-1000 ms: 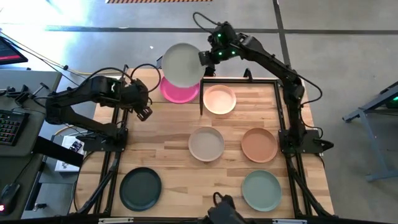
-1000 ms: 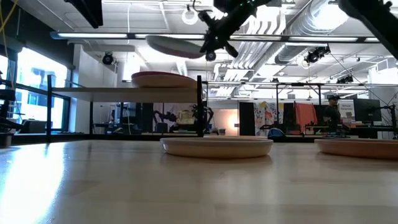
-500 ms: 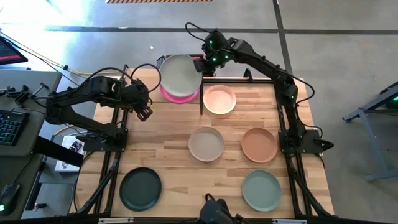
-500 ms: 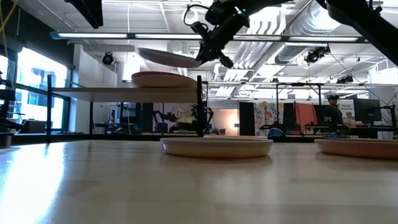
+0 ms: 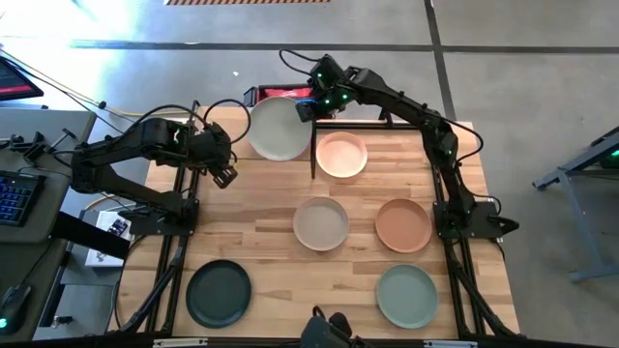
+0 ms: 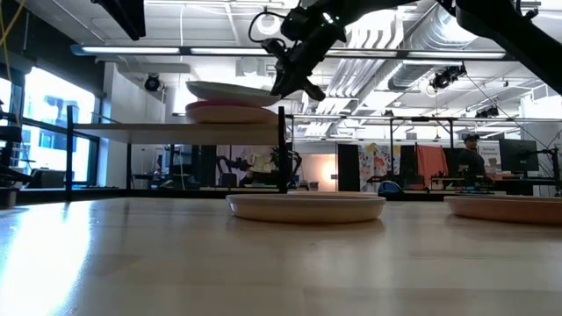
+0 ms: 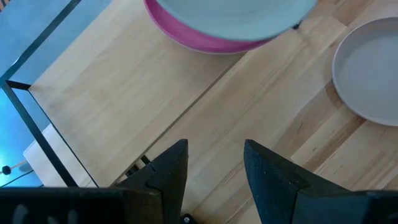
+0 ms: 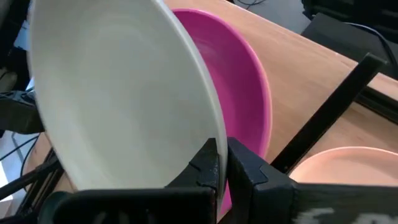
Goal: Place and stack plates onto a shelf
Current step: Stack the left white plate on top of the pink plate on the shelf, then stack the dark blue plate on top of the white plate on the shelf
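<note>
My right gripper (image 5: 308,108) is shut on an off-white plate (image 5: 280,129) over the right end of the shelf (image 6: 167,127), a light-wood panel on thin black posts at the table's far left. A magenta plate (image 8: 245,106) lies on the shelf right under the off-white one (image 6: 230,90). In the high view the off-white plate hides nearly all of it. My left gripper (image 5: 224,176) hangs open over the table's left side, beside the shelf, with nothing between its fingers (image 7: 168,171). My right gripper pinches the off-white plate's rim (image 8: 208,134) on its far right side, one finger on the inner face and one on the underside. The fingers slant down from the far right. The plate is nearly level, just over the magenta plate; whether they touch I cannot tell.
A peach plate (image 5: 341,155) lies right of the shelf's black post (image 5: 312,162). Beige (image 5: 320,222) and terracotta (image 5: 403,224) plates lie mid-table. Dark green (image 5: 219,293) and sage green (image 5: 407,296) plates lie near the front edge. Bare shelf panel (image 7: 118,93) shows left of the magenta plate.
My right gripper has come down and toward the table's near-left with the off-white plate, still shut on its rim. The plate has sunk from well above the shelf to just over the magenta plate and now covers it from above.
</note>
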`<state>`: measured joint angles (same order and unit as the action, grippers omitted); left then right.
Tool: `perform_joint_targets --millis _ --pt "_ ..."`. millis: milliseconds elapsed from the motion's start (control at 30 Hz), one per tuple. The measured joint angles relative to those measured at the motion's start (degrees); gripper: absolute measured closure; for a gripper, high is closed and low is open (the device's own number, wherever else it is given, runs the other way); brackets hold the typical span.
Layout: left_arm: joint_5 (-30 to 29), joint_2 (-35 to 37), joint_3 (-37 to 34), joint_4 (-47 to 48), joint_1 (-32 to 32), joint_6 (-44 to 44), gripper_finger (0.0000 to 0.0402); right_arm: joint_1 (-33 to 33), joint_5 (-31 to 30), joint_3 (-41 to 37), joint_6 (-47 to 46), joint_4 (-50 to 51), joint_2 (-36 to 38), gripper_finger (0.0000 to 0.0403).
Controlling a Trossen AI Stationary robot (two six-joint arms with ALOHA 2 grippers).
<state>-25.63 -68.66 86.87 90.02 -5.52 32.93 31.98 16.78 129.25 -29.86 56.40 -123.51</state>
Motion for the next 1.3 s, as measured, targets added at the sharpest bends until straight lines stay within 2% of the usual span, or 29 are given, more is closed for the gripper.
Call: perform_joint_targets --millis 267,633,867,1133,1300 --pt "0.0 0.0 0.0 0.0 0.0 0.0 0.0257 0.0 -0.2 0.0 2.9 -0.6 -0.5 0.0396" --pt "0.0 0.0 0.0 0.0 0.0 1.1 0.0257 0.0 -3.3 0.0 4.4 -2.8 -0.5 0.0306" --pt "0.0 0.0 0.0 0.0 0.0 1.4 0.0257 0.4 -2.7 0.0 4.9 -2.4 -0.5 0.0293" --pt "0.4 0.0 0.0 0.0 0.0 2.1 0.0257 0.2 -0.4 0.0 7.2 -1.4 -0.3 0.0293" --pt "6.9 0.0 0.0 0.0 0.3 2.6 0.0257 0.2 7.0 0.0 7.9 -1.4 1.3 0.0293"
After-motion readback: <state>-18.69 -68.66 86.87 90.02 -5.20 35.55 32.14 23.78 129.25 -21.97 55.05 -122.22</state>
